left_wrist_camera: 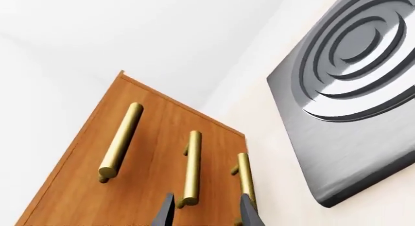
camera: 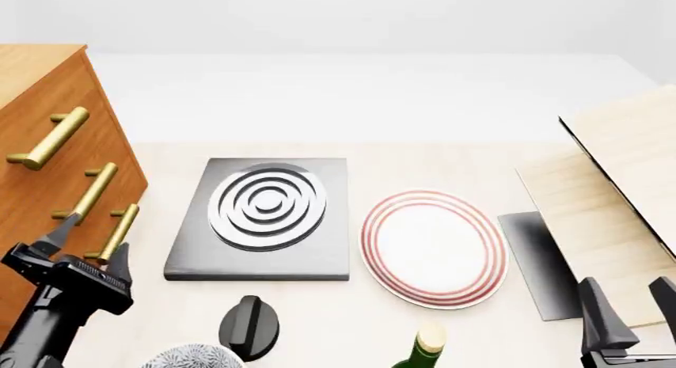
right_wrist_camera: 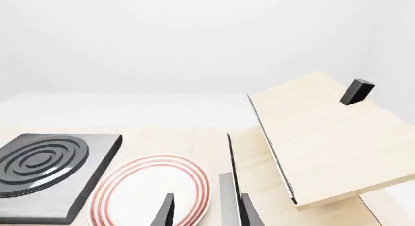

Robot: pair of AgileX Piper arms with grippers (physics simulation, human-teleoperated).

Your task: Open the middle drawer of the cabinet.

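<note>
My left gripper hangs with jaws apart just in front of the cabinet, its fingertips bracketing the middle drawer handle. Right of the cabinet, a dark ringed slab lies on the worktop, with a red-rimmed plate beyond it and pale wooden boards farthest from the cabinet. My right gripper shows open beneath those boards.

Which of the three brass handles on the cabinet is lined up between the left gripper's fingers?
The middle drawer's handle. In the left wrist view it sits between the open left gripper's fingertips; the other two lie off to either side.
</note>
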